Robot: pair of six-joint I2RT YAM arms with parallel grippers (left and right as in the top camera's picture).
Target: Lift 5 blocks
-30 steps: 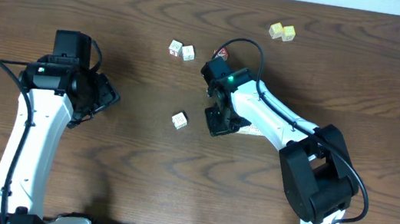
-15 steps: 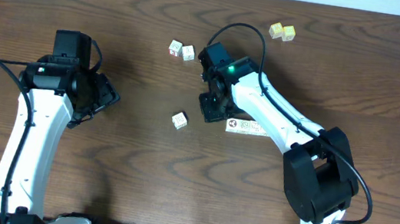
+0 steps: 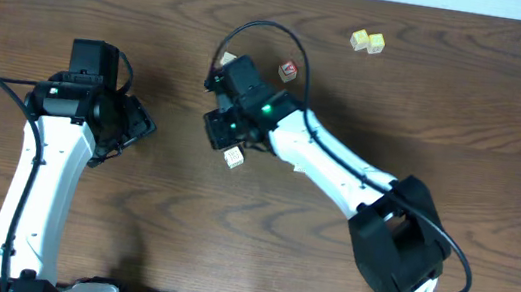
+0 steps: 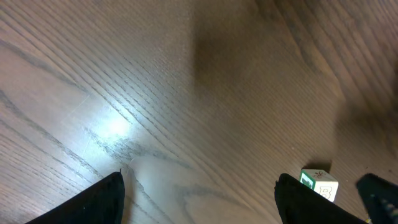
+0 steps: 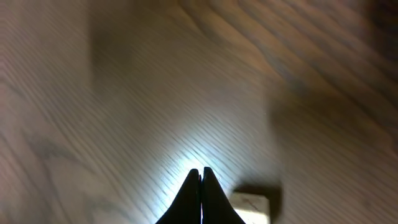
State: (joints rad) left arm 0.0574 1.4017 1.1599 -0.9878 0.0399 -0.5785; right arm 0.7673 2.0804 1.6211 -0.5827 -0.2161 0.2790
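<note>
Overhead: right gripper (image 3: 215, 132) clenched, empty, hovers at 10 o'clock of block (image 3: 233, 158). Left gripper (image 3: 140, 126) released, well apart. Step: approach. Next: open jaws, straddle block, clench, lift.

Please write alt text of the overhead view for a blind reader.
The right arm stretches leftward across a dark wooden table, its shut jaws close to a small whitish block. The left arm stands at the left, jaws open; a red-and-white cube and two pale yellow cubes lie farther back.
</note>
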